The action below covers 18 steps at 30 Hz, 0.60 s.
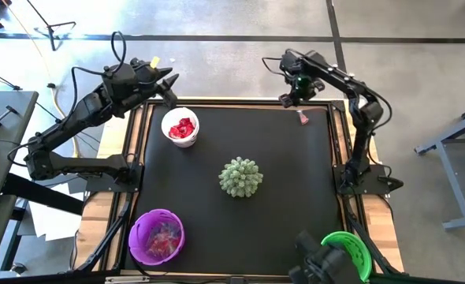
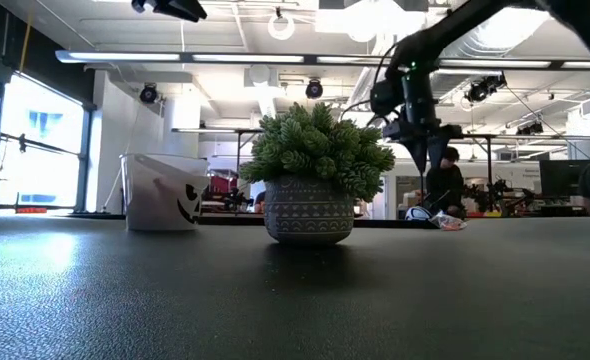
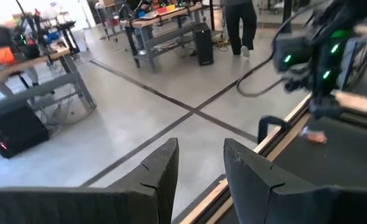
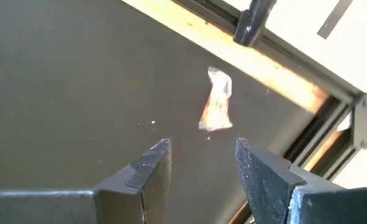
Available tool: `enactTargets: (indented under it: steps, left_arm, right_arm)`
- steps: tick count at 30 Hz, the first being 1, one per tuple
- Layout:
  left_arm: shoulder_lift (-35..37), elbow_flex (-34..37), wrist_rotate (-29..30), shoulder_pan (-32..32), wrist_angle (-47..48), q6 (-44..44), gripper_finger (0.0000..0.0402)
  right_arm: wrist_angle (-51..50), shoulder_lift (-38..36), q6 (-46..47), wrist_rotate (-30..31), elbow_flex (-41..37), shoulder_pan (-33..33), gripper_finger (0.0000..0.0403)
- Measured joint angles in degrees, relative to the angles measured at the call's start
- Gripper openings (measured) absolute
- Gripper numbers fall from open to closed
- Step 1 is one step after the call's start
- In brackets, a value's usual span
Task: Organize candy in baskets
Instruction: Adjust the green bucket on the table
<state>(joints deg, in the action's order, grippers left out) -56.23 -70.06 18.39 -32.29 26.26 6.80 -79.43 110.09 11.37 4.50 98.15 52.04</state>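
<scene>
- My right gripper (image 4: 199, 165) hangs over the far right corner of the black mat (image 1: 280, 205), fingers apart with nothing between them. One pinkish wrapped candy (image 4: 216, 101) lies on the mat just ahead of the tips, close to the wooden table edge (image 4: 264, 65).
- My left gripper (image 3: 199, 168) sits above the far left edge, just beyond the white basket (image 1: 180, 128). Its fingers stand apart and empty, pointing out over the floor.
- The white basket holds red candy (image 1: 183, 128). The purple basket (image 1: 157, 236) at the near left holds a mixed pile. The green basket (image 1: 349, 254) sits at the near right corner.
- The spiky green plant (image 1: 240, 177) stands mid-mat, with open mat all round it.
- I can read no writing anywhere; the white basket shows a printed dark face in the low view.
- The green basket is partly covered by dark camera hardware, so I can't see its contents. In the low view the plant's pot hides the mat behind it.
</scene>
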Motion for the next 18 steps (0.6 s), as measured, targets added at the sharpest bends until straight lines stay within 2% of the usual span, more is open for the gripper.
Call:
enactTargets:
  steps: [5,10,18]
  left_arm:
    - [0.0,0.0,-0.1,0.0,0.0,-4.7,0.0113]
    - [0.0,0.0,-0.1,0.1,0.0,-6.9,0.0113]
    - [0.0,0.0,-0.1,0.1,0.0,-8.2,0.0113]
  right_arm:
    - [-1.6,4.9,-5.8,0.5,3.4,1.2,0.0176]
    - [-1.6,7.6,-10.3,5.8,5.7,1.2,0.0176]
    - [-5.4,8.2,-9.9,6.4,6.4,1.4,0.0176]
